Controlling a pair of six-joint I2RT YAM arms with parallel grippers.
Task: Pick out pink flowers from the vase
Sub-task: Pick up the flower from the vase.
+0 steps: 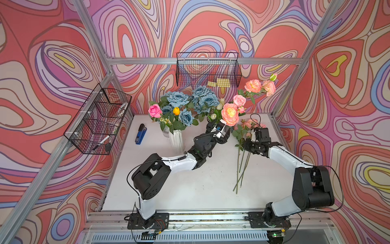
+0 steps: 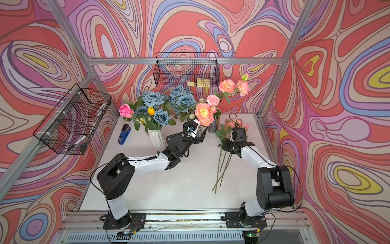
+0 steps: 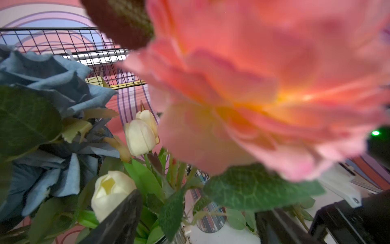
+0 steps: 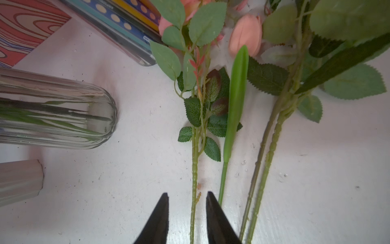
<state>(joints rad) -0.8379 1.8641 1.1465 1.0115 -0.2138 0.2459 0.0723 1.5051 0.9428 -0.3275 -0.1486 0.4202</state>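
Note:
A clear glass vase (image 2: 212,127) at the back of the table holds pink flowers: a big peach-pink head (image 1: 230,114), a pink rose (image 1: 239,100) and two peach blooms (image 1: 253,85) higher up. My left gripper (image 1: 227,133) is open just under the big head (image 3: 263,84), its fingers (image 3: 118,219) on either side of the leaves and stems at the vase mouth. More pink flowers (image 1: 251,124) lie on the table at the right. My right gripper (image 4: 187,209) is open low over them, with one stem (image 4: 194,179) lying loose between its fingers. Another pink rose (image 1: 155,111) stands in the white vase (image 1: 176,139).
Dusty-blue roses (image 1: 178,99), white tulips (image 3: 140,135) and an orange tulip (image 1: 176,110) share the vases. A blue stapler (image 1: 141,134) lies at the left. Wire baskets hang on the back wall (image 1: 207,69) and the left wall (image 1: 99,118). A striped container (image 4: 118,27) stands behind the glass vase.

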